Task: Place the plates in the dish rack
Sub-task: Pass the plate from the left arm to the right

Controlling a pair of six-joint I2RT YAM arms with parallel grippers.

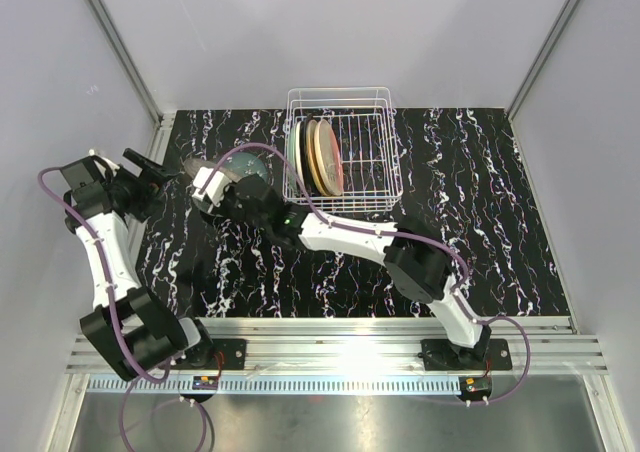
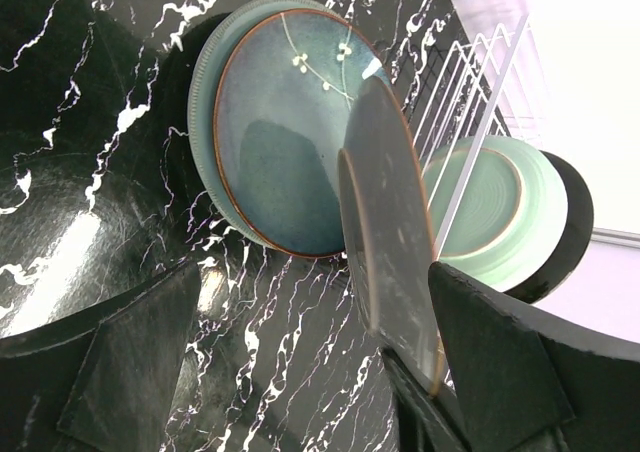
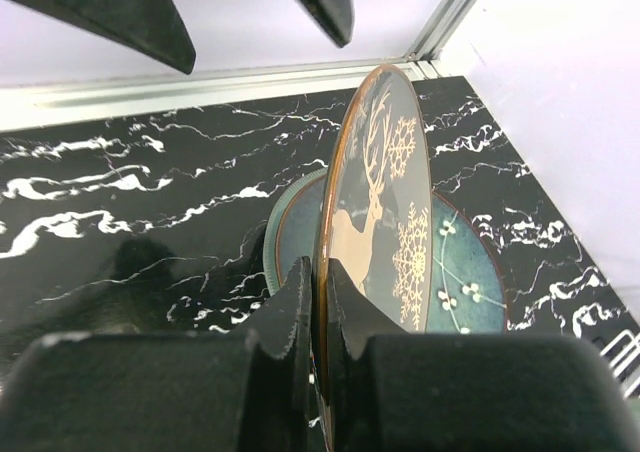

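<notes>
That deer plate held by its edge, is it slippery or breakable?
Probably rigid: the deer plate stands straight though the right gripper pinches only its rim. Its smooth glaze looks slippery, so it might slide. Likely ceramic, it could chip if dropped.

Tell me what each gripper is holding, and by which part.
Right gripper pinches the deer-patterned dark plate by its rim. Left gripper is open, holding nothing.

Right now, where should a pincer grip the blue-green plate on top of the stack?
The rim of the blue-green plate, one finger over, one under: it lies flat on the ribbed plate. Probably come from the side away from the dish rack, which stands close on the other; the right pincer's upright deer plate must clear first.
</notes>
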